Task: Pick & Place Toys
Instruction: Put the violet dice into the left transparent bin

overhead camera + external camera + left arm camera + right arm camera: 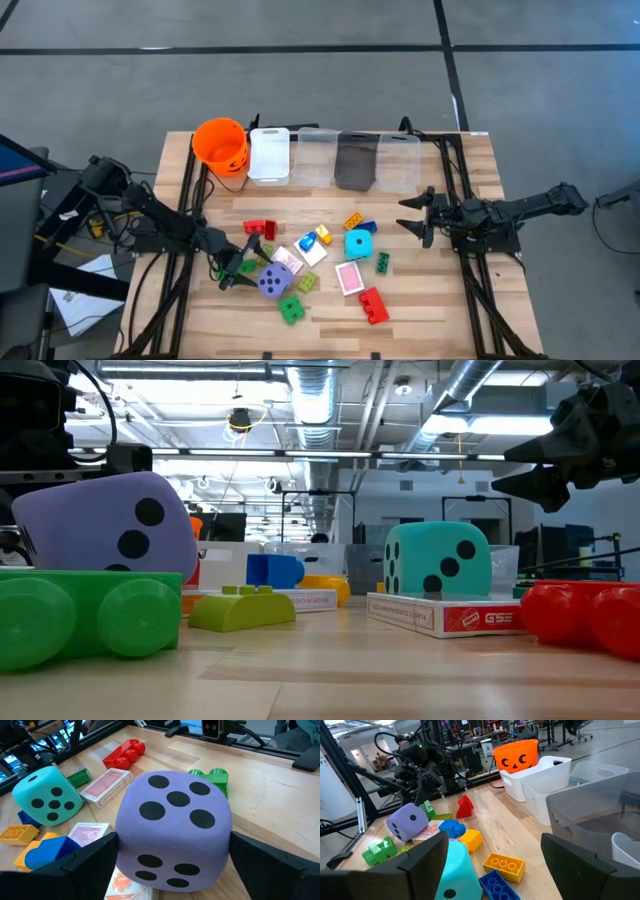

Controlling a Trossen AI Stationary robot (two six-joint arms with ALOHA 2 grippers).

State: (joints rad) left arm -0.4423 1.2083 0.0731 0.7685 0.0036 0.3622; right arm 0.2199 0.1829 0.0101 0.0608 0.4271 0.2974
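Observation:
A purple dotted die (275, 281) sits tilted among the toys near the table's front left, and fills the left wrist view (175, 825). My left gripper (250, 266) is closed on the purple die, with one finger (95, 855) on each side of the die's near part. A cyan die (358, 243), pink-backed cards (350, 277), a red brick (374, 305), green bricks (291, 309) and yellow and blue bricks (353, 221) lie around it on the wood. My right gripper (415, 215) is open and empty, above the table to the right of the cyan die (457, 872). My left gripper's fingertips (240, 845) stand close against the purple die's two opposite side faces (220, 835), coming level from the table's left. They touch it. The die's underside is hidden.
An orange pumpkin-face bucket (220, 145) stands at the far left. A white bin (270, 155) and several clear bins (398, 160) stand in a row along the far edge. Bare wood lies at the near right corner (440, 320).

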